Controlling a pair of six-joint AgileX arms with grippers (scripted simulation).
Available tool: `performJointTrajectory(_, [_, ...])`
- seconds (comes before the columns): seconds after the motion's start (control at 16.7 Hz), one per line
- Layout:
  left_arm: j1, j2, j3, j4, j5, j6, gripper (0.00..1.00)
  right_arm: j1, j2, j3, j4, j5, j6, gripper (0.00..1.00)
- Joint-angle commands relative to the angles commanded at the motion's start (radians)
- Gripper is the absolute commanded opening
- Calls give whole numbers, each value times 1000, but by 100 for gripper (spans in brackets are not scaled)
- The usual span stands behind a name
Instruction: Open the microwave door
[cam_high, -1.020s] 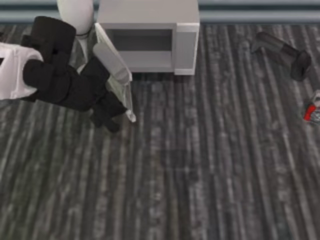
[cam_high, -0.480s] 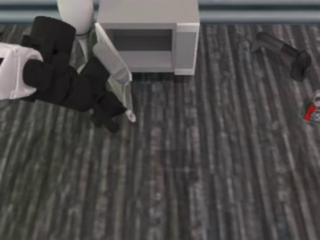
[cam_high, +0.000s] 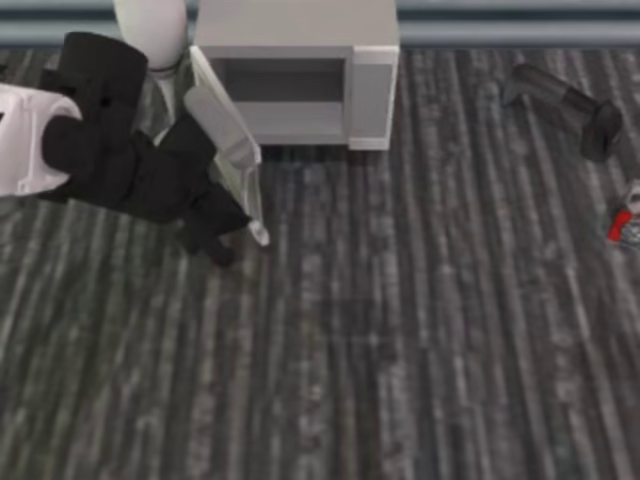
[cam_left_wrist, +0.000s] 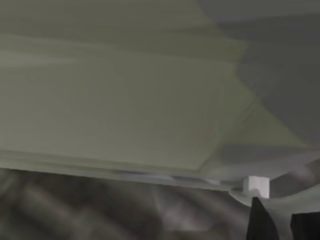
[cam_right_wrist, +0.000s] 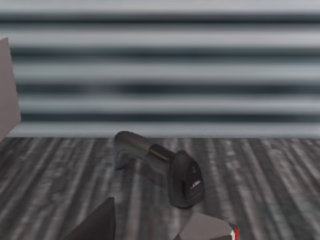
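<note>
The light grey microwave (cam_high: 295, 25) stands at the back centre of the table, its cavity showing. The microwave door (cam_high: 225, 125) is swung out toward the front left, hinged at the microwave's left side. My left gripper (cam_high: 232, 232) is at the door's free end, where the pale handle sits. In the left wrist view the door panel (cam_left_wrist: 115, 110) fills the frame, and the dark fingers (cam_left_wrist: 262, 222) stand either side of the pale handle. My right gripper (cam_high: 622, 225) is parked at the front right, open with nothing in it (cam_right_wrist: 155, 222).
A dark handheld scanner (cam_high: 565, 105) lies at the back right, ahead of the right gripper (cam_right_wrist: 160, 165). A white rounded object (cam_high: 150, 25) stands at the back, left of the microwave. The left arm's black links (cam_high: 110, 150) lie left of the door.
The left gripper has shifted slightly left with the door's free end, opening the door a little wider. The right arm has not moved.
</note>
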Motion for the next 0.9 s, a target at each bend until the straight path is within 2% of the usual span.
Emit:
performJointTrajectory(0.36, [28,3,13,-33,30,63,0,0,0,0,0,0,0,100])
performJointTrajectory(0.9, [28,3,13,-33,30,63,0,0,0,0,0,0,0,100])
